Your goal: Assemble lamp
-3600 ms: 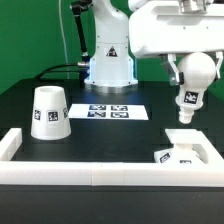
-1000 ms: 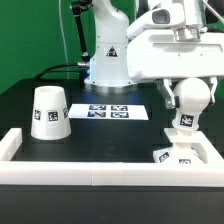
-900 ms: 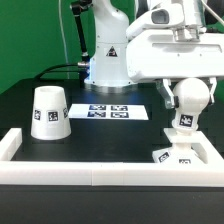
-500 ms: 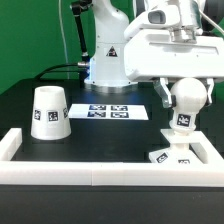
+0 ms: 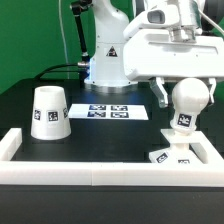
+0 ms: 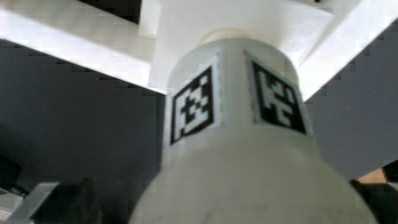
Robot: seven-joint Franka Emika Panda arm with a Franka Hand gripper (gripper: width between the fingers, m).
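My gripper (image 5: 189, 90) is open around the round white bulb (image 5: 191, 98), which stands upright, with its tagged neck (image 5: 183, 122) pointing down. The neck's end rests in the small square base (image 5: 177, 153), which sits in the rail corner at the exterior view's right. In the wrist view the bulb (image 6: 231, 130) fills most of the picture, with two tags on its neck, and a dark finger (image 6: 43, 200) shows at its side. The cone shade (image 5: 48, 111) stands alone at the exterior view's left.
The marker board (image 5: 110, 111) lies flat in the middle of the black table. White rails (image 5: 90, 176) edge the table's front and both sides. The arm's white base (image 5: 110, 55) stands at the back.
The bulb has gone from tilted and further right to upright on the base. Over the last second it has stayed at the same height.
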